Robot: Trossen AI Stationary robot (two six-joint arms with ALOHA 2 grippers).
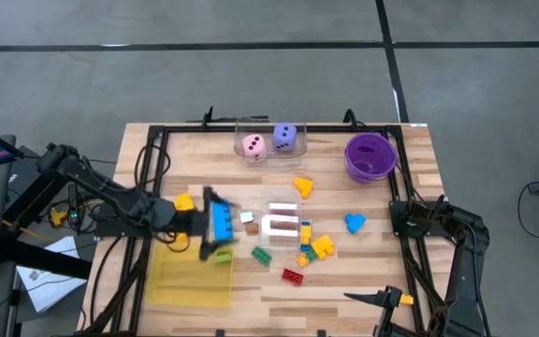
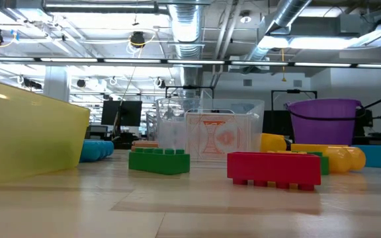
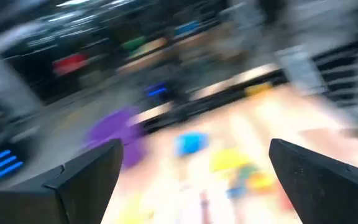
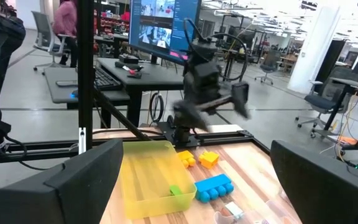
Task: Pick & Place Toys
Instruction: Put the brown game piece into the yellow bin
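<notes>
The toys lie about the table's middle: a red brick (image 1: pixel 294 275), a green brick (image 1: pixel 262 255), a cluster of small bricks (image 1: pixel 313 245), a yellow shape (image 1: pixel 303 186) and a blue shape (image 1: pixel 355 223). A pink die (image 1: pixel 254 146) and a purple die (image 1: pixel 285 138) sit in clear boxes at the far edge. My left gripper (image 1: pixel 215 225) is open above a blue brick (image 4: pixel 213 186) beside the yellow tray (image 1: pixel 190 273), with nothing between its fingers (image 3: pixel 86 177). My right gripper (image 1: pixel 399 217) waits open at the right edge.
A purple bowl (image 1: pixel 371 154) stands at the far right. A clear box with cards (image 1: pixel 282 223) sits mid-table. A small green brick (image 4: pixel 176 190) lies in the tray's corner, and yellow bricks (image 1: pixel 183 201) lie just beyond the tray. A black frame (image 1: pixel 157 178) runs around the tabletop.
</notes>
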